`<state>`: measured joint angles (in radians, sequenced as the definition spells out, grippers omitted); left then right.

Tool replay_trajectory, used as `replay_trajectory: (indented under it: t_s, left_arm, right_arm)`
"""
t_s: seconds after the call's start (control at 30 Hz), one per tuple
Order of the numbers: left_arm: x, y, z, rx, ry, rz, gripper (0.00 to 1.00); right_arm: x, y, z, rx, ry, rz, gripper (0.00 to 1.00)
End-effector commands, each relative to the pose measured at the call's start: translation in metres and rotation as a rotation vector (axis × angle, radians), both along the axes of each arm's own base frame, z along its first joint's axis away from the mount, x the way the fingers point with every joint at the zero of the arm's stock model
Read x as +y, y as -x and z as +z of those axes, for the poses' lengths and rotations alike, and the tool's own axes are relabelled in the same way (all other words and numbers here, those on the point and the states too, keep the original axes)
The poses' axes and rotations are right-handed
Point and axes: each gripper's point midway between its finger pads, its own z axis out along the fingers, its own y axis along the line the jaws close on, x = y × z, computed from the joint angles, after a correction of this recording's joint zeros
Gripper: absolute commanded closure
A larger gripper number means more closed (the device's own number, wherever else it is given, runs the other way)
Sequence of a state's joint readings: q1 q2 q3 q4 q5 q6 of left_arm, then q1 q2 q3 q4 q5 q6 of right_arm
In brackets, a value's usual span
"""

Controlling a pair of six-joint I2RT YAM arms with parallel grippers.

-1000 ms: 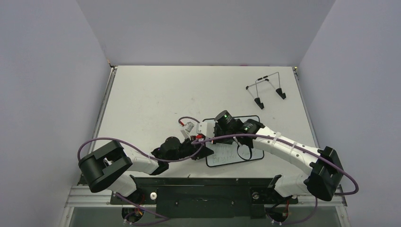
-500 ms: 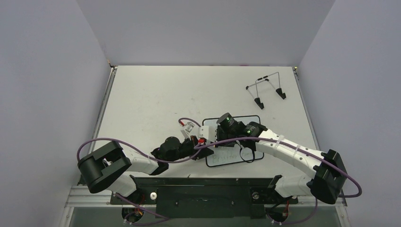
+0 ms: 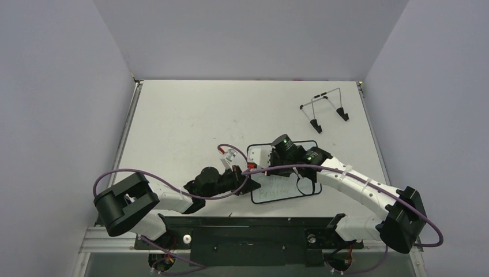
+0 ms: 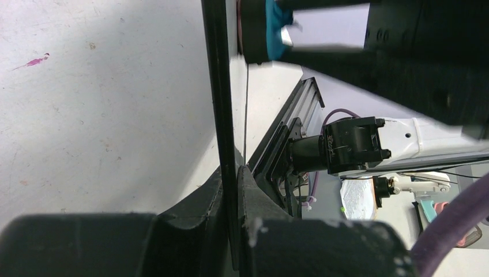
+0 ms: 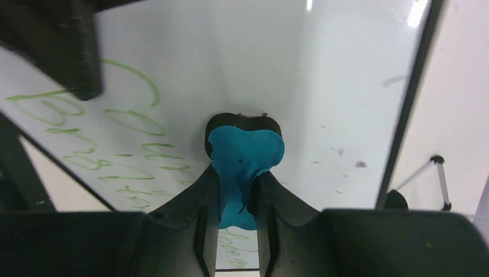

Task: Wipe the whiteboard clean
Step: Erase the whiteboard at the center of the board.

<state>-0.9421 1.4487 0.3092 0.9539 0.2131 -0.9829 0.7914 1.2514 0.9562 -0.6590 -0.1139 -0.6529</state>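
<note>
The whiteboard (image 3: 284, 190) is held up above the table in front of the arms, white with a thin black rim. Green handwriting (image 5: 130, 124) covers its near part from left to right, and the far part is wiped white. My left gripper (image 3: 247, 180) is shut on the board's left edge, which shows edge-on as a black strip (image 4: 221, 86) between the fingers (image 4: 233, 173). My right gripper (image 5: 237, 190) is shut on a blue eraser (image 5: 245, 154), whose black pad presses flat on the board. The same eraser (image 4: 275, 27) shows in the left wrist view.
A thin wire stand with black feet (image 3: 324, 109) stands at the far right of the table. Purple cables loop from both arms over the board's near side. Grey walls close in the table on three sides.
My right gripper has slid the eraser to the right along the far part of the board. The left gripper has kept its hold on the board's edge.
</note>
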Motion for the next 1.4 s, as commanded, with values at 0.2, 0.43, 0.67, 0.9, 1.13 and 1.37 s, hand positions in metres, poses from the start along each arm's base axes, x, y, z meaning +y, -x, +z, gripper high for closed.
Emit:
replay_trajectory:
  t_s: [0.2, 0.43, 0.67, 0.9, 1.13, 1.37]
  left_arm:
    - [-0.012, 0.002, 0.043, -0.151, 0.108, -0.053, 1.0]
    - [-0.012, 0.003, 0.045, -0.152, 0.113, -0.058, 1.0]
    - [-0.013, 0.003, 0.045, -0.151, 0.113, -0.057, 1.0]
    - [-0.014, 0.002, 0.045, -0.15, 0.113, -0.06, 1.0]
    - [-0.015, 0.001, 0.046, -0.152, 0.112, -0.058, 1.0]
    - [-0.016, 0.001, 0.046, -0.153, 0.112, -0.062, 1.0]
  right_arm:
    - [-0.013, -0.034, 0.018, -0.097, -0.096, -0.22, 1.0]
    - [-0.018, 0.022, -0.009, 0.092, -0.024, 0.088, 1.0]
    - [-0.025, 0.004, -0.003, 0.014, -0.035, -0.023, 1.0]
    - [-0.042, -0.032, 0.007, -0.094, -0.054, -0.232, 1.0]
    - [-0.036, -0.01, -0.005, 0.018, -0.005, -0.105, 1.0]
    - [-0.022, 0.027, -0.014, 0.098, 0.03, 0.124, 1.0]
